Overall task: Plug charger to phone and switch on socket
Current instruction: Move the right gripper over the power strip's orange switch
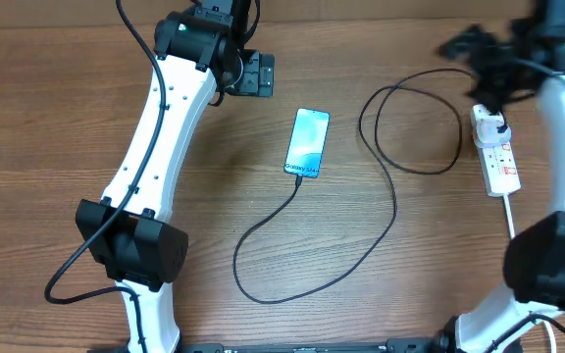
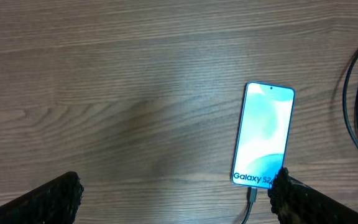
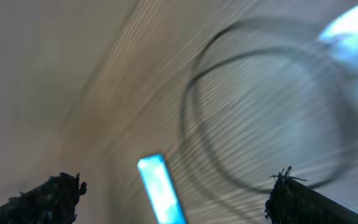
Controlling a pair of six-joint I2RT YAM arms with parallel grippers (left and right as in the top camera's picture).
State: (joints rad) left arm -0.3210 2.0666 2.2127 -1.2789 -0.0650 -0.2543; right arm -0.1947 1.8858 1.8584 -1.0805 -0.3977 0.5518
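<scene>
Phone (image 1: 308, 140) lies flat, screen up and lit, at the centre of the overhead view, with its text end toward the bottom of the frame. Charger (image 1: 396, 206) meets that lower edge. In the left wrist view the small connector sits right against it and looks seated. From there the black cable sweeps down, curls back up to the right, makes a loose ring and ends at a white plug in the top outlet of the socket (image 1: 501, 162) near the right edge. That slack probably keeps the cable from tugging the phone.

Left gripper (image 1: 253, 73), to the upper left of the phone and well apart from it, is spread wide and holds nothing; it looks parked out of the way. Right gripper (image 1: 474, 49) hangs at the top right, near the socket's plug end. Its wrist view is smeared, but the fingers stand far apart with nothing between them. That position would suit pressing the switch, whose state I cannot read.
</scene>
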